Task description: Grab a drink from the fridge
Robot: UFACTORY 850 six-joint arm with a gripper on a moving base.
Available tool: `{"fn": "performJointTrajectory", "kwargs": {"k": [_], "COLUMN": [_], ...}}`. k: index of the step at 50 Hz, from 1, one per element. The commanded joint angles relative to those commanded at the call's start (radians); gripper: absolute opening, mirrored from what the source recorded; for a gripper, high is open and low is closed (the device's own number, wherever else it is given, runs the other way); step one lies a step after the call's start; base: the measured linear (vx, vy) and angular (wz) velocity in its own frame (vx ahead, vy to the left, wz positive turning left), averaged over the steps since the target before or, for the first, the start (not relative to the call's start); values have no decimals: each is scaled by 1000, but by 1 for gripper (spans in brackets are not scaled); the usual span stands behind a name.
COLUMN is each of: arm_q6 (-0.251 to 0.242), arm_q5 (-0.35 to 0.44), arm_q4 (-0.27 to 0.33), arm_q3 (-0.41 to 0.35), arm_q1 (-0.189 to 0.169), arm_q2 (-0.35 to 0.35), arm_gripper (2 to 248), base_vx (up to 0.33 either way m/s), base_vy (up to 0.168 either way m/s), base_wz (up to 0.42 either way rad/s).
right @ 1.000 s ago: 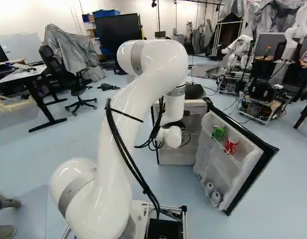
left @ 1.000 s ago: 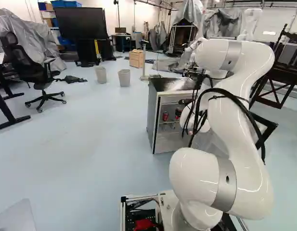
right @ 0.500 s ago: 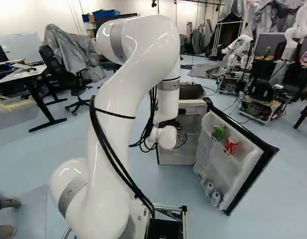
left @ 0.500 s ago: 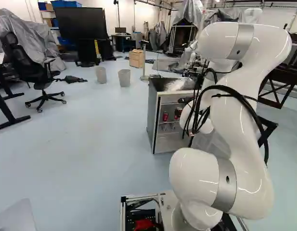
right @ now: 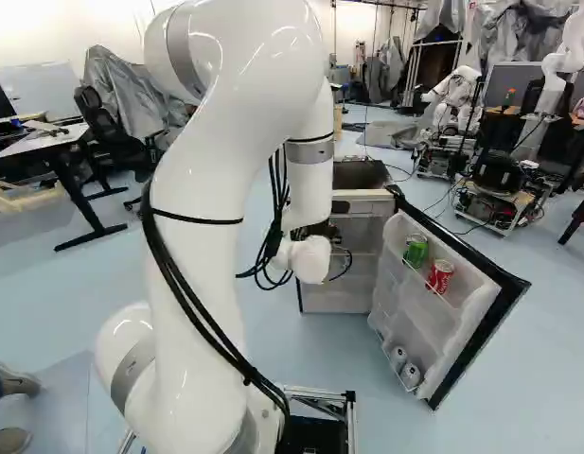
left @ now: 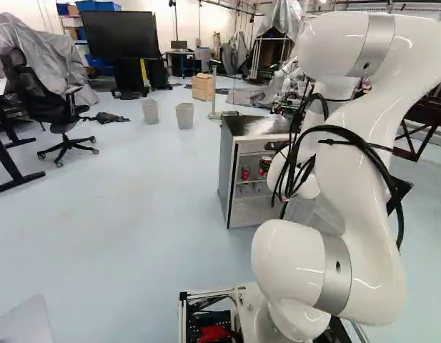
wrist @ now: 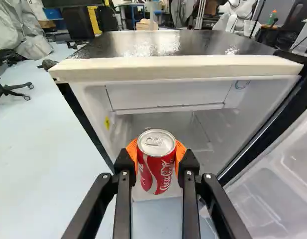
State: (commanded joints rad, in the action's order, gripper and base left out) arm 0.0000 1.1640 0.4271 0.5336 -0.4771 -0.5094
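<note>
Red can (wrist: 156, 164) sits upright, clasped between the end effector's (left: 265, 167) fingers.

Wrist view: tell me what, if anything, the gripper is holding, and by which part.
The gripper holds a red drink can by its sides, around the upper half, between the orange pads.

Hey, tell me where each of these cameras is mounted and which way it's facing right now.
Left base view: on the base, behind the arm and left of it, facing ahead and slightly down to the fridge; the arm rises right of the middle.
Right base view: behind and right of the arm, same direction; the arm stands left of the middle, the open door to its right.
Wrist view: on the wrist, facing along the pincer, which grips a red can, into the fridge.
Shared: both base views show the fridge and office chair.
</note>
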Motion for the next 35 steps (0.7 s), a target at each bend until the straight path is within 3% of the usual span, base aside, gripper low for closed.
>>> {"fn": "performJointTrajectory", "kwargs": {"k": [35], "arm_q6": [0], "arm_q5": [0], "arm_q4": [0], "arm_q3": [-36], "arm_q1": [0], "arm_q2": [112], "arm_gripper": [94], "base_vx": [0], "base_vy": [0], "base_wz": [0]}}
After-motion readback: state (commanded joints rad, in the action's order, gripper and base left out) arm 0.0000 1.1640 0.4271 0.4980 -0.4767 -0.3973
